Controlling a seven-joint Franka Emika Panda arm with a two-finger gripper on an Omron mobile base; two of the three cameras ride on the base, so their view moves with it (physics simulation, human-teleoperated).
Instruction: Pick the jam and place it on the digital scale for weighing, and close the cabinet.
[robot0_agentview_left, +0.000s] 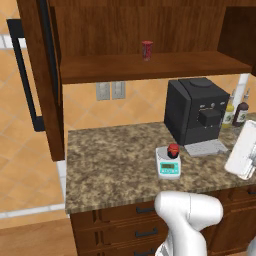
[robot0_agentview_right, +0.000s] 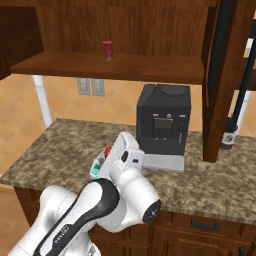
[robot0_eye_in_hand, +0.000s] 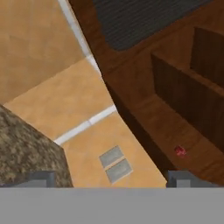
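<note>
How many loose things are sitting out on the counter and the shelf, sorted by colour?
Red: 2, the jam on the digital scale and a slim can on the cabinet shelf.
White: 1, the digital scale.
Black: 1, the coffee machine.
Bottles: 2.
Total: 6.

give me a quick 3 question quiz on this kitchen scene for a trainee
1. True or false: the jam sits on the scale.
2. The cabinet doors are: A) both shut B) open C) removed
3. Fill in: on the cabinet shelf stands a slim red ____.

Key: 1 true. 2 B: the left door stands swung out and the shelf is exposed. 3 can. The hand, tips wide apart, holds nothing and points toward the cabinet.
</note>
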